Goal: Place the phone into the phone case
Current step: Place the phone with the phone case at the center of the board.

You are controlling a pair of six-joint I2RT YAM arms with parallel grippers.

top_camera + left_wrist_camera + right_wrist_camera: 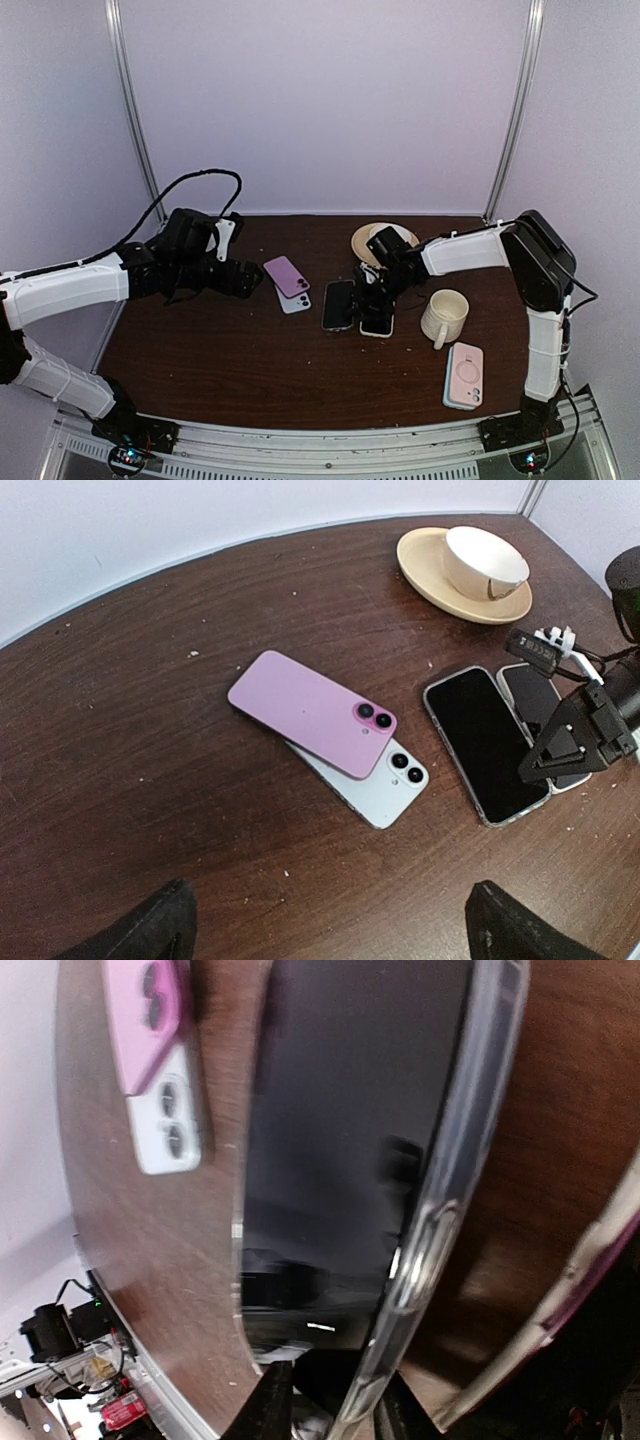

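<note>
Brown surface (250, 370) has the black phone (487, 742) lying in its clear phone case (455, 1190) in the middle; left jaws gape wide off to the left, right jaws sit low by its edge, grip unclear, so a tug could pop it out.

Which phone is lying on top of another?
The pink-purple phone, camera side up: it rests across the white phone beneath it, covering most of that one's back.

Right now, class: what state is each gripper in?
Left gripper: open, holding nothing.
Right gripper: at the clear-cased phone; open or shut cannot be told.
</note>
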